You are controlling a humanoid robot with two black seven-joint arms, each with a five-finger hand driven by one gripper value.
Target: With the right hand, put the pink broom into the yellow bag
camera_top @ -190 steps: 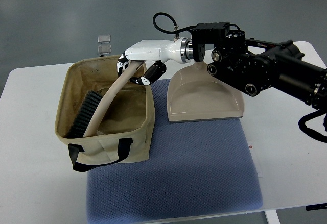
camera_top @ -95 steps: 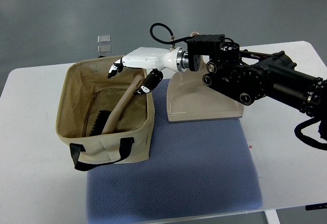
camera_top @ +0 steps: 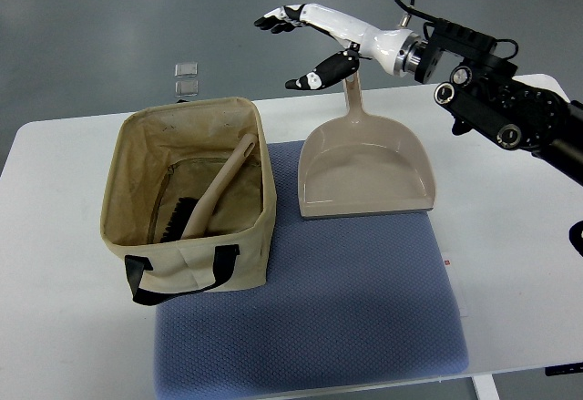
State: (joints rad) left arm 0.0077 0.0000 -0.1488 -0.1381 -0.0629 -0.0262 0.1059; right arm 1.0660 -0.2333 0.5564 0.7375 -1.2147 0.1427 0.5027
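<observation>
With the broom lying inside the bag, you have only the retreat to manage: your right robot hand hangs high above the far edge of the desk, its fingers spread wide and holding nothing, the thumb hanging below them just above the upright handle of the dustpan. To do this step well, carry the arm up and back toward its own right side along a clear line, and mind that dangling thumb, for in my judgement it sits close enough to the dustpan handle to catch it and tip the pan off the blue mat. Keep the arm away from the bag's rim as well, since the fabric walls look soft and would likely fold inward under a nudge. No left arm shows anywhere. The broom itself reads more pale beige-pink than bright pink: a smooth, slightly curved handle that leans up against the bag's far right wall, its rounded end reaching about to the rim, and a dark bristle head resting low on the bag floor toward the near left. The bag is a tan-yellow open tote with black strap handles, standing half on the mat, half on the bare white desk.
</observation>
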